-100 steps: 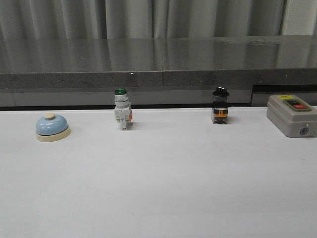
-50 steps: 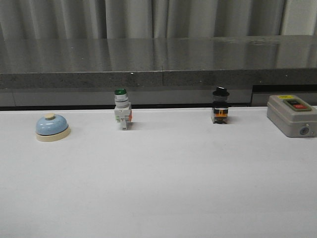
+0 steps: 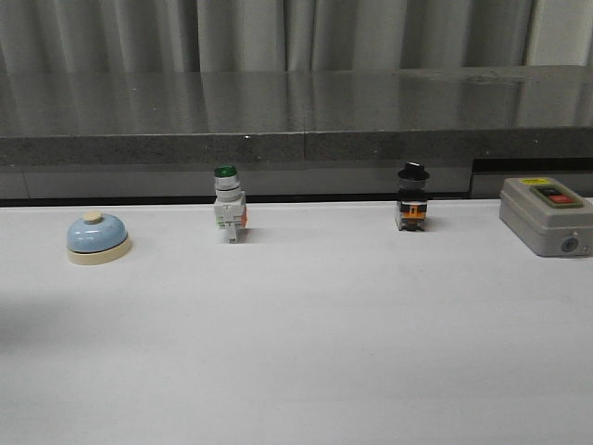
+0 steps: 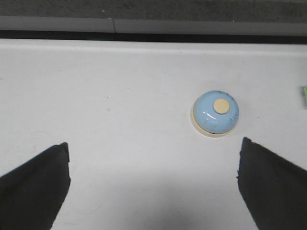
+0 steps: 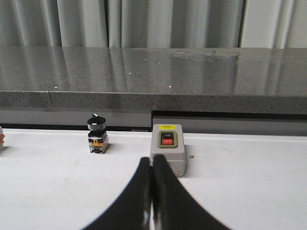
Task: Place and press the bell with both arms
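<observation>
The bell point(image 3: 96, 237), a light-blue dome with a cream base and cream top button, stands on the white table at the far left. It also shows in the left wrist view point(image 4: 216, 113). My left gripper point(image 4: 153, 163) is open and empty, its black fingers wide apart, short of the bell, which lies nearer one finger. My right gripper point(image 5: 152, 165) is shut and empty, its fingertips pressed together in front of the grey switch box. Neither arm shows in the front view.
A white pushbutton switch with a green cap point(image 3: 228, 206) and a black-knobbed selector switch point(image 3: 412, 198) stand along the table's back. A grey box with a red button point(image 3: 547, 215) sits at the back right, also in the right wrist view point(image 5: 168, 149). A dark stone ledge point(image 3: 296, 120) runs behind.
A faint shadow has spread over the table at the left edge of the front view. The bell and the switches have not moved.
</observation>
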Controlling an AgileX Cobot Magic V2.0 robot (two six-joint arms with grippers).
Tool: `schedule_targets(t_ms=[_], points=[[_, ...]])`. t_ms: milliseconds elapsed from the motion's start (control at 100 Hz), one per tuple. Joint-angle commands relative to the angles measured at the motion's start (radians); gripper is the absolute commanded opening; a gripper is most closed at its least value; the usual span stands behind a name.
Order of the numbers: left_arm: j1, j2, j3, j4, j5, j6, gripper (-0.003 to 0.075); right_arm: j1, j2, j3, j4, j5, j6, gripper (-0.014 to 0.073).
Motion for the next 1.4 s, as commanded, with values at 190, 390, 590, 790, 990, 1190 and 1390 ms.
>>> schedule_targets(t_ms=[190,390,590,790,990,1190,1390], points=[[-0.105,0.215,-0.202,-0.055,0.026,0.022,0.0625,-0.006,0.003,-0.001,-0.01,-0.076,0.0,-0.0069],[-0.163,0.36,-0.305,-0.058,0.079,0.024,0.0625,-0.006,0.003,-0.001,-0.01,-0.076,0.0,-0.0069],[-0.18,0.498,-0.398,-0.058,0.1,0.045,0.0621,-0.006,0.003,-0.001,-0.01,-0.076,0.0,-0.0069],[-0.18,0.602,-0.469,-0.056,0.105,0.047,0.0621,-0.006,0.003,-0.001,-0.01,-0.076,0.0,-0.0069],[-0.178,0.69,-0.526,-0.044,0.103,0.047,0.0621,-0.006,0.003,-0.001,-0.01,-0.076,0.0,-0.0069],[-0.178,0.734,-0.536,-0.044,0.102,0.047,0.0621,-0.006,0.003,-0.001,-0.01,-0.076,0.0,-0.0069],[-0.178,0.739,-0.536,-0.041,0.102,0.047,0.0589,-0.006,0.003,-0.001,-0.01,-0.076,0.0,-0.0069]])
